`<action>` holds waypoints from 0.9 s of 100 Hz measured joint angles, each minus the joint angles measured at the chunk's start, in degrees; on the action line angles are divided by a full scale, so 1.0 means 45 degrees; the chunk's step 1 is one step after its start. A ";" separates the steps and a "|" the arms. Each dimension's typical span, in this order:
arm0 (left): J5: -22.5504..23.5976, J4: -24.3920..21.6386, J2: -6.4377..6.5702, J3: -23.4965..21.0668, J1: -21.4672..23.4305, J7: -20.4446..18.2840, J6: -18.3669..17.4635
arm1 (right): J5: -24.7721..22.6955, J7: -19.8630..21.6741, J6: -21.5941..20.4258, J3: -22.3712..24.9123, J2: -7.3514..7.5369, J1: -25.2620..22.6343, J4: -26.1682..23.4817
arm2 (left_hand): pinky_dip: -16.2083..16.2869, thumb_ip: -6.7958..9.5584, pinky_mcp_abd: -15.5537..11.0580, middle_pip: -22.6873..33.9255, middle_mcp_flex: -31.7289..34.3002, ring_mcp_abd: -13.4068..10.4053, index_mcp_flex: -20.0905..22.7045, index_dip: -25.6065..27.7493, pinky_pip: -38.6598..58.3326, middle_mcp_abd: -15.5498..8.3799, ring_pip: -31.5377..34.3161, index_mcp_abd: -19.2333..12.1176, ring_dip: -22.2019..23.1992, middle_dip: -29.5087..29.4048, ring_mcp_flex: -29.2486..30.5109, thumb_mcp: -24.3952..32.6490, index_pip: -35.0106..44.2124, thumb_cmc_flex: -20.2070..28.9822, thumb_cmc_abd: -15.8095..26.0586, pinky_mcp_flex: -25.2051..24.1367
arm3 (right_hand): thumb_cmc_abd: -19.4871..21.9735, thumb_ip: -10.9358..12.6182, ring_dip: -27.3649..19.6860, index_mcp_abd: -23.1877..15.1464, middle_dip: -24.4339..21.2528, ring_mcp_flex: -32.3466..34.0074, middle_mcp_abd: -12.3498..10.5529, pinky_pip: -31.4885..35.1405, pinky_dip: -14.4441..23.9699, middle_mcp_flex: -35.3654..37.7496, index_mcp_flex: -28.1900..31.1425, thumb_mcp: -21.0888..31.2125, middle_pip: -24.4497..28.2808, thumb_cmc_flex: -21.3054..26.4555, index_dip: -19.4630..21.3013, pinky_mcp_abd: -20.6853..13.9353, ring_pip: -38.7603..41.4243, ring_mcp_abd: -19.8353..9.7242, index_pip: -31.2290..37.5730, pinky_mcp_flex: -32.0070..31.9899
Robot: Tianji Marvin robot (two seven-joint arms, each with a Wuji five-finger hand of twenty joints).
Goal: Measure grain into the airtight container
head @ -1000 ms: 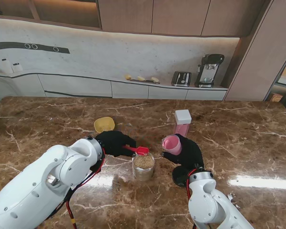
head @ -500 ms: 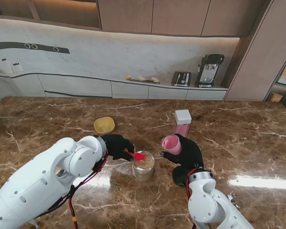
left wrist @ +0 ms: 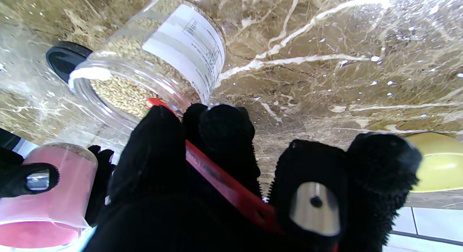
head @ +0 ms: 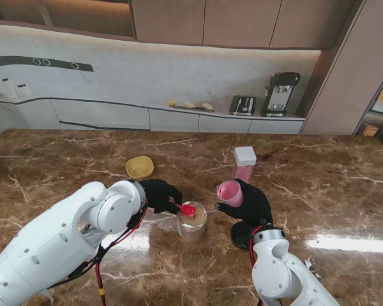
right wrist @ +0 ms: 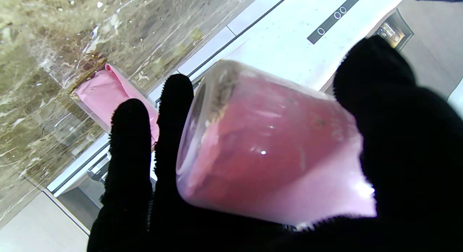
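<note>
Our left hand (head: pixel 158 194) is wrapped around a red scoop (head: pixel 187 209) dipped in the clear grain jar (head: pixel 192 223) on the brown surface (head: pixel 319 191); its white label (left wrist: pixel 188 46) is too blurry to read. Our right hand (head: pixel 252 203) grips a tipped pink cup (head: pixel 230 192). Farther off stands the white-lidded pink container (head: pixel 244 164).
</note>
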 measured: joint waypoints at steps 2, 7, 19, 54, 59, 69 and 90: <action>-0.0020 0.0011 -0.0004 0.0004 0.0001 0.0029 0.0022 | 0.0000 0.0001 0.0000 0.0000 0.0000 0.0000 0.0001 | 0.0000 0.0003 0.0000 0.0000 0.0000 0.0000 0.0000 0.0000 0.0000 0.0000 0.0000 0.0000 0.0000 -0.0005 0.0000 -0.0066 0.0003 -0.0247 -0.0004 0.0001 | 0.0000 0.0000 0.0000 0.0000 0.0000 0.0000 0.0000 0.0000 0.0000 0.0000 0.0000 0.0000 0.0000 0.0000 0.0000 0.0000 0.0000 0.0000 0.0000 0.0000; -0.0077 0.0039 -0.0018 0.0009 0.0005 0.0091 0.0080 | 0.0000 0.0002 0.0000 -0.0004 0.0000 -0.0001 0.0004 | 0.0000 0.0006 0.0000 0.0000 0.0000 -0.0001 0.0000 0.0000 0.0000 0.0000 0.0000 0.0000 0.0000 -0.0012 0.0000 0.0059 0.0046 -0.0598 -0.0006 0.0002 | 0.0000 0.0000 0.0000 0.0000 0.0000 0.0000 0.0000 0.0000 0.0000 0.0000 0.0000 0.0000 0.0000 0.0000 0.0000 -0.0002 0.0000 0.0000 0.0000 0.0000; -0.0225 0.0083 -0.0040 0.0030 0.0008 0.0176 0.0226 | 0.0000 0.0007 0.0000 -0.0014 0.0000 0.0000 0.0011 | 0.0000 0.0006 0.0027 0.0000 0.0000 -0.0003 0.0017 0.0000 0.0000 0.0029 0.0000 0.0001 0.0000 -0.0094 0.0000 0.0058 0.0260 -0.0883 -0.0006 0.0004 | 0.0000 0.0000 0.0000 0.0000 0.0000 0.0000 0.0000 0.0000 0.0000 0.0000 0.0000 0.0000 0.0000 0.0000 0.0000 -0.0002 0.0000 0.0000 0.0000 0.0000; -0.0453 0.0194 -0.0053 0.0169 -0.0109 0.0199 0.0359 | 0.0007 0.0031 0.0025 -0.0037 0.0002 0.0007 0.0025 | 0.0034 0.0006 0.0256 0.0000 0.0000 -0.0003 0.0641 0.1134 0.0000 0.0110 0.0000 -0.0489 0.0000 -0.0077 0.0000 0.0070 0.0281 -0.1399 0.0683 -0.0001 | 0.0000 0.0000 0.0000 0.0000 0.0000 0.0000 0.0000 0.0000 0.0000 0.0000 0.0000 0.0000 0.0000 0.0000 0.0000 -0.0002 0.0000 0.0000 0.0000 0.0000; -0.0558 0.0229 -0.0056 0.0170 -0.0131 0.0200 0.0331 | 0.0007 0.0032 0.0027 -0.0039 0.0002 0.0006 0.0026 | 0.0054 0.0006 0.0260 0.0000 0.0000 -0.0003 0.0642 0.1135 0.0000 0.0112 0.0000 -0.0489 0.0000 -0.0033 0.0000 0.0071 0.0283 -0.1399 0.0937 -0.0003 | 0.0000 0.0000 0.0000 0.0000 0.0000 0.0000 0.0000 0.0000 0.0000 0.0000 0.0000 0.0000 0.0000 0.0000 0.0000 -0.0002 0.0000 0.0000 0.0000 0.0000; -0.0690 0.0295 -0.0055 0.0195 -0.0201 0.0152 0.0229 | 0.0007 0.0037 0.0027 -0.0039 0.0003 0.0005 0.0029 | 0.0164 0.0006 0.0267 0.0015 0.0000 -0.0003 0.0538 0.1137 0.0000 0.0112 0.0000 -0.0490 0.0001 -0.0025 0.0000 0.0069 0.0060 -0.1138 0.0937 -0.0023 | 0.0000 0.0000 0.0000 0.0000 0.0000 0.0000 0.0000 0.0000 0.0000 0.0000 0.0000 0.0000 0.0000 0.0000 0.0000 -0.0002 0.0000 0.0000 0.0000 0.0000; -0.1109 0.0357 -0.0062 0.0105 -0.0253 0.0068 -0.0089 | 0.0007 0.0074 0.0015 -0.0039 0.0005 0.0005 0.0037 | 0.0172 0.0122 0.0276 0.0165 0.0000 -0.0003 0.0142 0.0835 0.0000 0.0118 0.0000 -0.0490 0.0001 -0.0013 0.0000 -0.0042 -0.0136 -0.0335 0.0892 -0.0024 | 0.0000 0.0000 0.0000 0.0000 0.0000 0.0000 0.0000 0.0000 0.0000 0.0000 0.0000 0.0000 0.0000 0.0000 0.0000 -0.0002 0.0000 0.0000 0.0000 0.0000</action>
